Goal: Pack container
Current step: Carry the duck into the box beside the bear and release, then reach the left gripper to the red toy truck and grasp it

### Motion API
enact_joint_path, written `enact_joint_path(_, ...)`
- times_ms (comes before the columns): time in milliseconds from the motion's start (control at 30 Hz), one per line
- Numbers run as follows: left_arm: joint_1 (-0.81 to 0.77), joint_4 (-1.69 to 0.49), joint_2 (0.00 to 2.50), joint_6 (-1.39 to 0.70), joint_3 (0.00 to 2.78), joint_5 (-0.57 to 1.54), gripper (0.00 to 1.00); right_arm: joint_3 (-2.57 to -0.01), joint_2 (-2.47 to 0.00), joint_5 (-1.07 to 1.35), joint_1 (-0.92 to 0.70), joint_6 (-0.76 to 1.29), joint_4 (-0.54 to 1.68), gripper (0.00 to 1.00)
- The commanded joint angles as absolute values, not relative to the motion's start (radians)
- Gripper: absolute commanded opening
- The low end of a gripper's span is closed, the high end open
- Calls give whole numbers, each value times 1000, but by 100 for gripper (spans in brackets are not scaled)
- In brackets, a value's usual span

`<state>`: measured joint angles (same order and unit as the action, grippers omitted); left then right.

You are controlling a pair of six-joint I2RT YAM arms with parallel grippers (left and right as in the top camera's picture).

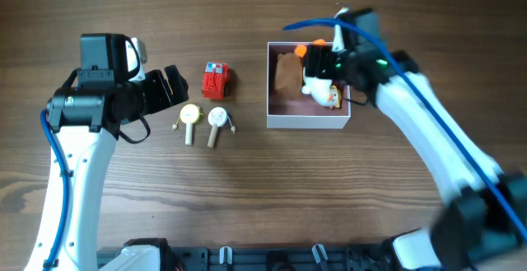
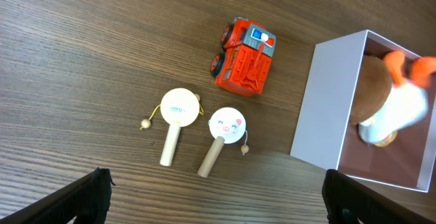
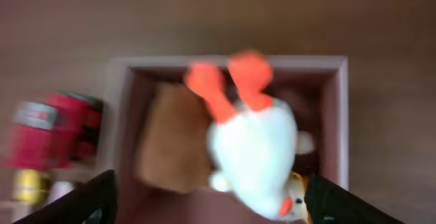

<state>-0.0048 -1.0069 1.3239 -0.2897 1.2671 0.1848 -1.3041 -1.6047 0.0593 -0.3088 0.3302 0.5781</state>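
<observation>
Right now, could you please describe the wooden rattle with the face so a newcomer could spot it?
Find the white-walled container; left of it sits a red toy truck, with two round-headed rattles beside it. Yours is the face rattle nearer the container: pink cheeks, where the neighbour rattle shows only a blue mark.

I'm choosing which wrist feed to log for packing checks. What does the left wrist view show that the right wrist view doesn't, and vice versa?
Left wrist only: the yellowish drum rattle and the face-painted drum rattle, whole and sharp on the table. Right wrist only: the container across its full width, and the white duck down to its head end. Shared: container, duck's orange feet, brown plush, red truck.
</observation>
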Motion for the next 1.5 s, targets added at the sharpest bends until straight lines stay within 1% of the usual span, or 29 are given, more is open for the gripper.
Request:
enact_joint_path(0,-9,-1007,1328,-266,1282,189,100,-1335,-1418,2,-302,314,588,89)
enact_joint_path(67,-9,-1007,1328,-266,1282,189,100,-1335,-1354,-27,-296,314,602,91)
enact_joint_path(133,-9,-1007,1328,-266,1282,189,100,-1335,-1273,-75,-268,315,675,93)
enact_joint_path(200,-9,-1007,1328,-266,1282,190,100,-1335,-1262,-74,-239,322,730,95)
enact_joint_path(300,-9,-986,1328,-340,1282,197,100,-1334,-1272,-65,-168,360,831,99)
enact_joint_path(367,-9,-994,1328,-400,1282,213,100,-1334,-1287,-48,-116,369,878,99)
enact_joint_path(567,-9,-978,1328,-405,1282,216,100,-1334,-1349,65,53,369,943,99)
enact_joint_path(733,-10,-934,1328,-422,1282,241,99,-1334,-1399,115,142,372,945,100)
enact_joint_path(800,-29,-918,1340,-364,1289,253,100,-1334,-1421,117,166,375,951,100)
enact_joint_path(900,-81,-934,1399,-295,1339,181,99,-1334,-1451,117,178,377,955,100)
enact_joint_path(1100,-185,-950,1625,-141,1463,93,99,-1334,-1498,117,178,377,963,100)
enact_joint_path(1233,-226,-914,1766,-123,1494,5,98,-1334,-1509,117,178,377,979,100)
enact_joint_path(1333,-240,-872,1847,-87,1494,6,96,-1334,-1509,113,178,370,990,100)
enact_joint_path(1467,-251,-823,1938,-4,1494,1,91,-1334,-1509,113,178,368,999,100)
